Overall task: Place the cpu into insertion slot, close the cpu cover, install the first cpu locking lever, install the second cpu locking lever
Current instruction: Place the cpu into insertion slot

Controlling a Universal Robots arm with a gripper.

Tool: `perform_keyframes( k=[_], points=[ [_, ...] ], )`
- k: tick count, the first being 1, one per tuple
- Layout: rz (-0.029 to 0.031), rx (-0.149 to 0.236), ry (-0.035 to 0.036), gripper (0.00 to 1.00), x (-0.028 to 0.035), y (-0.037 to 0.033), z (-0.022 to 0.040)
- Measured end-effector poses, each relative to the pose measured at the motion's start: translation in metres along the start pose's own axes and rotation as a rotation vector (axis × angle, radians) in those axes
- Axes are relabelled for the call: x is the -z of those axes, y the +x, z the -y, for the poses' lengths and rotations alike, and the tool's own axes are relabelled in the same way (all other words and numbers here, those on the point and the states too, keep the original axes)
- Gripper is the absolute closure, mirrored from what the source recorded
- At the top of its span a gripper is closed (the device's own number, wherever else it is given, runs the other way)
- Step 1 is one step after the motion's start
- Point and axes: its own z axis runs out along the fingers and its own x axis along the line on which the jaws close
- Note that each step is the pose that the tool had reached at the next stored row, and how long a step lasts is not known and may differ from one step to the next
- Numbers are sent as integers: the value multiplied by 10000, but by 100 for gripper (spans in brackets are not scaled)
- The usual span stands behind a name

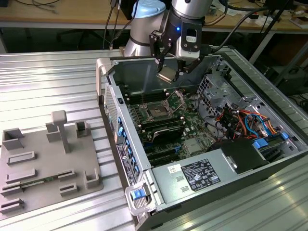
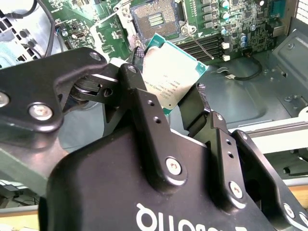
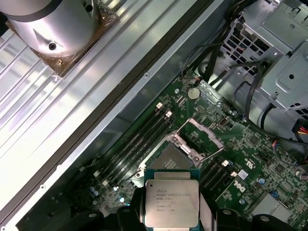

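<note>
1. Exterior view: the gripper [image 1: 172, 65] is seen in the upper centre of the frame. It is above the rear wall of the open computer case [image 1: 115, 96] and well clear of the motherboard [image 1: 192, 127].
2. The fingers [image 2: 144, 110] are closed on the cpu [image 2: 172, 72]. In the second wrist view the chip is clamped by two opposite edges, and its metal top is exposed between them.
3. The cpu [image 1: 166, 75] is carried in the air and is touched by nothing but the fingers. In the exterior view it is seen tilted rather than level with the board.
4. The insertion slot [image 1: 158, 111] is located near the centre of the exterior view, below the cpu and slightly toward the exterior view's left. It is judged to be empty, since its dark contact field is exposed.
5. The cpu cover [image 1: 177, 98] is raised on its hinge and stands up at the slot's side toward the exterior view's right. The opening is left unobstructed.
6. Governing relation: the slot lies below the fingers and apart from the chip.
   - In the first wrist view the cpu [image 3: 172, 197] is seen just short of the insertion slot [image 3: 175, 156].
   - The chip's edges are not parallel to the slot's rim, which appears turned cornerwise to them.
   - The chip is square, so no long axis applies. Alignment is judged to depend on rotation and on levelling.
7. Task status: the first step is judged to be in hand. The chip is not yet seated and the cover is not yet closed.
</note>
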Motion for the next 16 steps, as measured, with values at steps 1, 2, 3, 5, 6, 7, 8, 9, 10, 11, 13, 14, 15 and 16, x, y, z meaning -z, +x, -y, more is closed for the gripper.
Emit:
perform_keyframes(
  k=[1, 2, 3, 5, 6, 7, 8, 9, 10, 11, 13, 14, 15, 16],
  points=[
    [1, -14, 0, 45, 0, 0, 0],
    [3, -27, -1, 45, 0, 1, 1],
    [4, -45, -1, 45, 0, 1, 1],
    [6, -72, -1, 45, 0, 2, 2],
    [8, -85, -2, 45, 0, 2, 3],
    [9, -100, -2, 45, 0, 3, 3],
    [10, -118, -2, 45, 0, 3, 3],
    [11, -131, -3, 45, 0, 3, 4],
    [13, -153, -3, 45, 0, 4, 4],
    [16, -179, -4, 45, 0, 4, 4],
    [18, -207, -5, 45, 0, 4, 5],
    [21, -233, -5, 45, 0, 4, 5],
    [22, -251, -6, 45, 0, 4, 5],
    [23, -262, -6, 45, 0, 4, 5]
  ],
)
